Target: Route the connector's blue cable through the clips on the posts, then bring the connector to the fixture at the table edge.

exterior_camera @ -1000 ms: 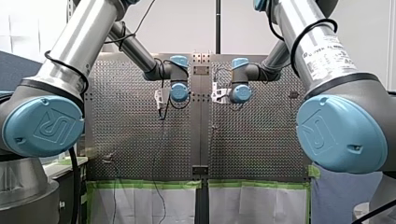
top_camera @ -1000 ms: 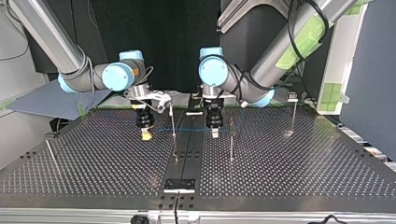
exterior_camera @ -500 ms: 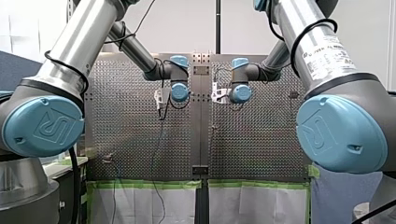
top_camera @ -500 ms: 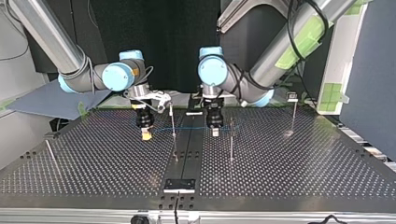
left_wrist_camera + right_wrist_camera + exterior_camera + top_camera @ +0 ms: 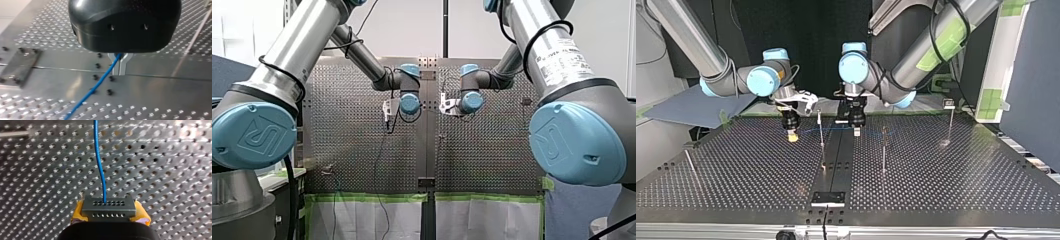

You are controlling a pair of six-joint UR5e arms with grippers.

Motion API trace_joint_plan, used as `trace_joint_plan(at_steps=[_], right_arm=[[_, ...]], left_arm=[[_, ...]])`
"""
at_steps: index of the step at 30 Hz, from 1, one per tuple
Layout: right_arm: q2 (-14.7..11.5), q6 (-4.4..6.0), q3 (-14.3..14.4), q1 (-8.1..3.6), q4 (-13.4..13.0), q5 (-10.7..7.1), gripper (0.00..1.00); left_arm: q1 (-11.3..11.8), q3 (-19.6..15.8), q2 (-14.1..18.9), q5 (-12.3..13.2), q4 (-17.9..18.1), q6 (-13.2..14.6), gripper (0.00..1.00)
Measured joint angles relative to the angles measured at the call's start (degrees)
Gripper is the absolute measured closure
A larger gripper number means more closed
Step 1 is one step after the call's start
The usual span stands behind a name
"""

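While my right gripper (image 5: 110, 214) shows only the edges of its yellow pads (image 5: 78, 213), they press on both sides of the grey connector (image 5: 109, 206), which is clamped between them with its rows of small holes facing the camera. The blue cable (image 5: 100, 167) leaves one hole in the upper row and runs over the perforated table (image 5: 175, 182) until the frame cuts it off. My left gripper (image 5: 119, 66) has its metal fingers (image 5: 123, 65) almost together, pinching the cable just under the black housing (image 5: 125, 25), which hides their roots.

Seen from the top view, the cable is a faint line between the grippers, passing a thin post (image 5: 820, 131). Whether it sits in a clip there is too small to tell. The fixture (image 5: 828, 198) lies at the table's near edge, well apart from the connector. From the front view, the wrists (image 5: 410, 103) hide both grippers' fingers.
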Motion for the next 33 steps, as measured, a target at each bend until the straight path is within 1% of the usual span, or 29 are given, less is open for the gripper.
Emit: trace_joint_plan(at_steps=[5, 10, 15, 18, 23, 29, 33], right_arm=[[0.0, -0.18, 1.3, -0.16, 0.3, 0.4, 1.0], [0.0, -0.33, 2.5, -0.06, -0.1, 0.59, 1.0], [-0.1, -0.81, 3.5, 0.34, 0.0, 0.71, 1.0], [-0.4, -1.21, 4.0, 0.5, 0.2, 1.01, 1.0], [-2.1, -1.42, 5.8, 0.62, -0.5, 1.54, 1.0], [-4.5, -1.46, 8.6, 0.64, -1.5, 1.67, 1.0], [-5.1, -1.44, 10.4, 0.64, -2.5, 1.68, 1.0]], left_arm=[[-0.5, -1.0, -1.1, -0.5, 0.8, -0.2, 1.0], [-0.7, -3.2, -1.2, -0.5, 3.0, -0.3, 1.0], [-1.0, -5.4, -1.3, -0.4, 5.0, -0.2, 1.0], [-1.4, -5.8, -1.3, -0.4, 5.4, -0.1, 1.0], [-2.4, -6.0, -1.8, -0.2, 5.5, -0.1, 1.0], [-3.5, -6.0, -4.1, -0.4, 5.6, -0.3, 1.0], [-4.2, -6.7, -4.8, -0.6, 6.4, -0.5, 1.0]])
